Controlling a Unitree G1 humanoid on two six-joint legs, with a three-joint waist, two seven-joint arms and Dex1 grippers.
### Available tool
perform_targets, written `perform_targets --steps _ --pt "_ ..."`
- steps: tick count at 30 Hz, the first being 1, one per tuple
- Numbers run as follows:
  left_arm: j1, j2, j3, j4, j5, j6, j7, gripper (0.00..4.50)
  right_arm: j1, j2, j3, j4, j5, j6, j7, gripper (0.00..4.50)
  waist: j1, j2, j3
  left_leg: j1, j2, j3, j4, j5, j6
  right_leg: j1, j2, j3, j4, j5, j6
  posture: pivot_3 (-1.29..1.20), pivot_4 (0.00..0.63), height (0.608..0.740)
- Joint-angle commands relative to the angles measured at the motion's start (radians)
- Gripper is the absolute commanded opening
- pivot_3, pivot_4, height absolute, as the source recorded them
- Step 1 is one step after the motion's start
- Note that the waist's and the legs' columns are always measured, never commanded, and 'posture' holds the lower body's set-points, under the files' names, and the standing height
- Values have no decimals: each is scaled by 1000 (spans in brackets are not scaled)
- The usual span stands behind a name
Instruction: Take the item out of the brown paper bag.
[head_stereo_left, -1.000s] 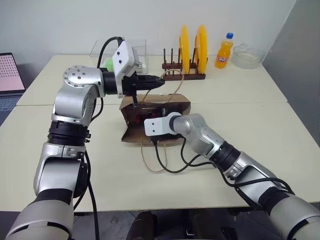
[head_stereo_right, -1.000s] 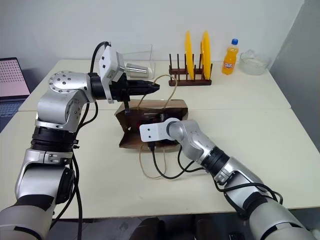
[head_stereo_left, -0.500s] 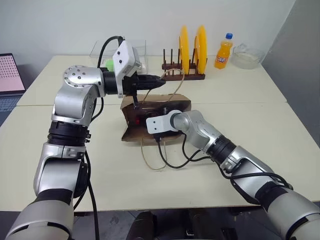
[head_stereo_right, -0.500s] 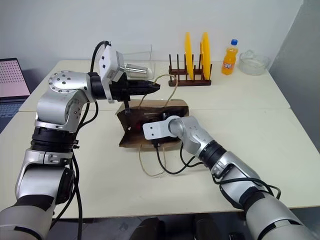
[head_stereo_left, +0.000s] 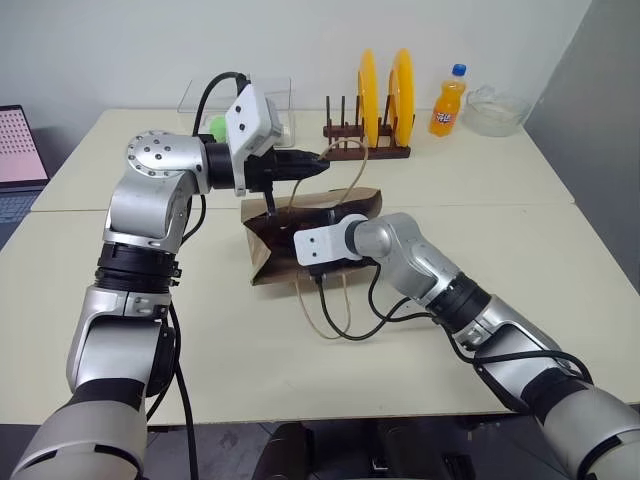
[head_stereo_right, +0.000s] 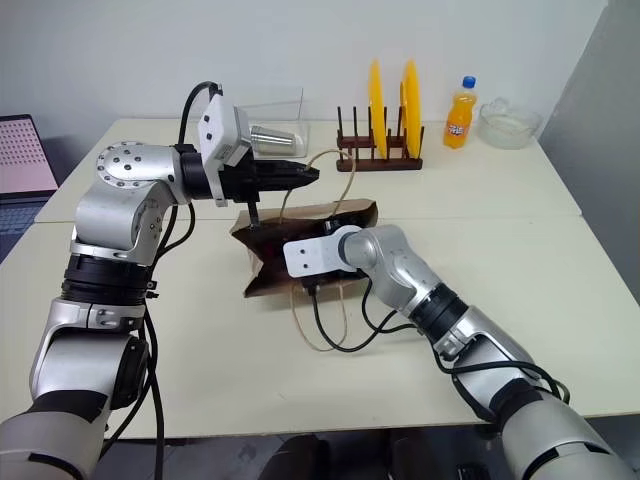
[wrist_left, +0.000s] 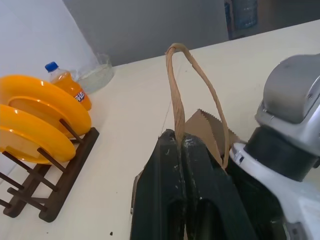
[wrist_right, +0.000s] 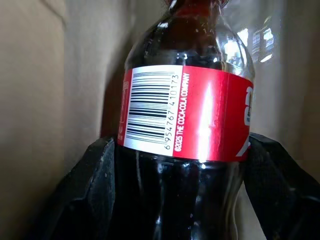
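Note:
The brown paper bag (head_stereo_left: 268, 255) lies on its side mid-table, its mouth toward my right arm. My left gripper (head_stereo_left: 318, 160) hovers above it, shut on one tan handle cord (wrist_left: 175, 100) and holding the loop up. My right wrist (head_stereo_left: 325, 243) reaches into the bag's mouth. Inside, the item (wrist_right: 185, 115) is a dark cola bottle with a red label. My right gripper (wrist_right: 182, 170) is shut on it, a black finger (wrist_right: 100, 170) pressed to each side. The bag's other handle (head_stereo_left: 330, 310) trails on the table.
At the back stand a wooden rack with two orange plates (head_stereo_left: 385, 90), an orange soda bottle (head_stereo_left: 447, 100), a glass bowl (head_stereo_left: 493, 112) and a clear box (head_stereo_left: 280, 105). A laptop (head_stereo_left: 20, 150) sits far left. A black cable (head_stereo_left: 370, 310) loops below my right wrist.
My right wrist has risen a little and the bag's trailing handle has shifted toward the right. The red glimpse at the bag's mouth is now hidden. The left arm kept still.

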Motion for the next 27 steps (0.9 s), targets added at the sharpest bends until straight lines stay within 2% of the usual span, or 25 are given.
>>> perform_targets --steps 1,9,16,22,27 --pt "-16 6 7 6 11 -33 0 0 -3 -12 -54 -146 29 26 50 3174 0 0 0 0 0 0 0 0 0 0 0 0 0 0 0 0 150 740" --pt "-26 1 8 43 29 -64 4 0 42 -65 -110 -365 164 62 200 3174 1 0 0 0 0 0 0 0 0 0 0 0 0 0 0 0 150 740" --pt "-30 -9 6 71 43 -88 6 0 34 -90 -177 -455 320 91 277 3174 1 0 0 0 0 0 0 0 0 0 0 -1 0 0 0 0 150 740" --pt "-42 -19 6 104 57 -110 9 0 27 -102 -298 -546 547 148 351 3174 2 0 0 0 0 0 0 0 1 0 0 -1 0 0 0 0 150 740" --pt "-43 -24 5 115 65 -123 10 0 1 -121 -405 -618 692 276 333 3174 2 0 0 0 0 -1 0 0 1 1 0 -1 0 0 0 0 150 740"
